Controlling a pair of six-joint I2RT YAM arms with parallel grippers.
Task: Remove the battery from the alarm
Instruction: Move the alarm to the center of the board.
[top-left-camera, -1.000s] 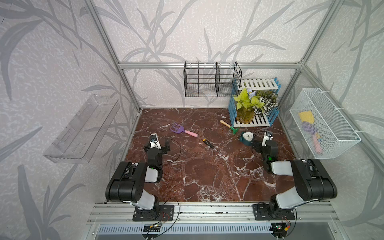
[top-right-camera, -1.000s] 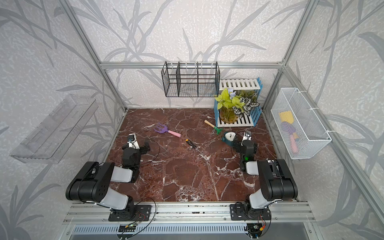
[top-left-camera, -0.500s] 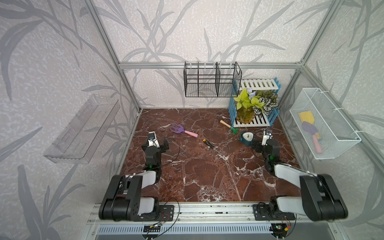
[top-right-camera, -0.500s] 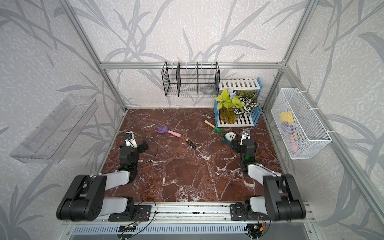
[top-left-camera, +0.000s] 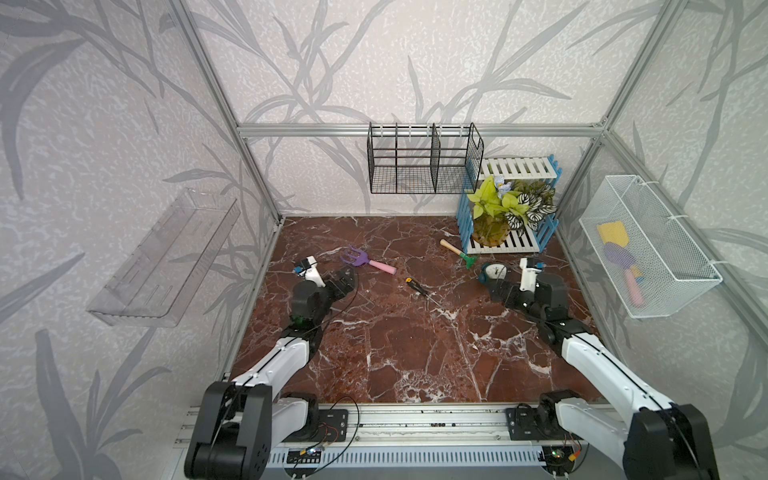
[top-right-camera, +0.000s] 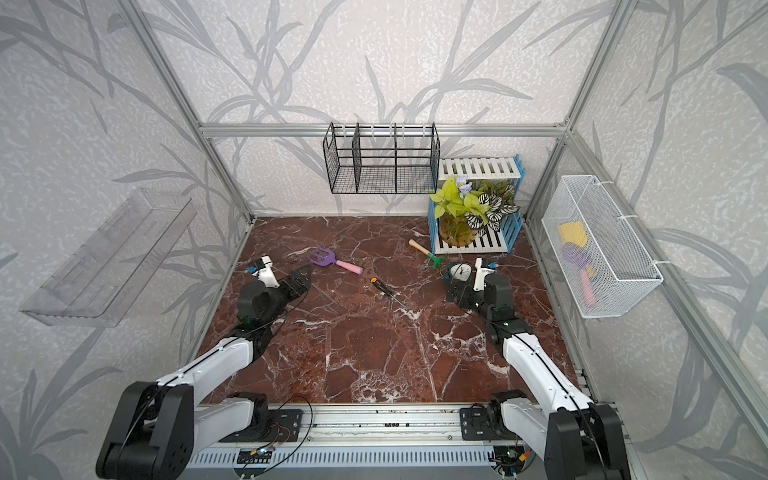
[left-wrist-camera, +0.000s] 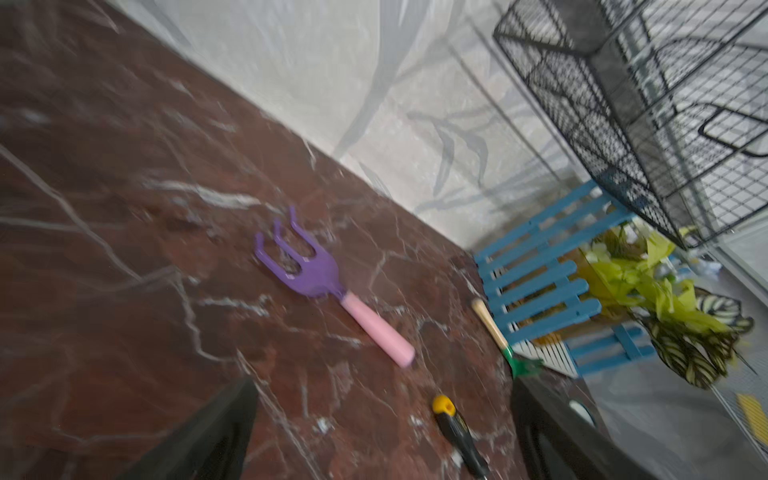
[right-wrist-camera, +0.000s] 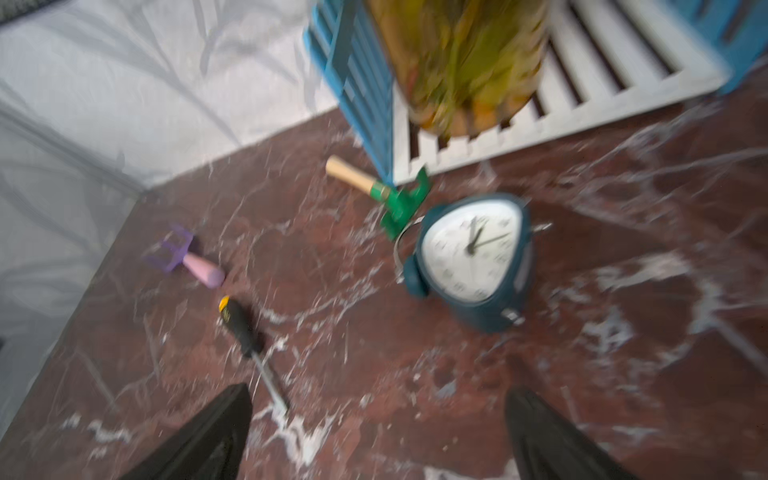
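Dark teal alarm clock (top-left-camera: 494, 272) with a white dial and black hands sits on the red-brown marble table (top-left-camera: 395, 332), at the far right part, just in front of the blue and white slatted shelf (top-left-camera: 519, 245) that carries a potted plant with yellow-green leaves (top-left-camera: 498, 208). In the right wrist view the alarm clock (right-wrist-camera: 473, 257) turns its dial toward the camera. Its back is hidden, so the battery does not show in any view.

The right gripper (top-left-camera: 498, 291) has its jaws spread wide and holds nothing. It is near the clock on the side of the robot, and the black fingers (right-wrist-camera: 224, 424) are apart from the clock. The small rake with green head and wooden handle (right-wrist-camera: 374, 187) lies just beside the clock, between it and the shelf corner.

The left gripper (top-left-camera: 345, 278) is at the left part of the table, with its jaws also wide apart and empty. Ahead of it lies the purple toy fork with pink handle (left-wrist-camera: 316, 278). The screwdriver with black and yellow handle (top-left-camera: 419, 286) lies between the two grippers, near the middle of the table. Both wrist views are somewhat blurred.
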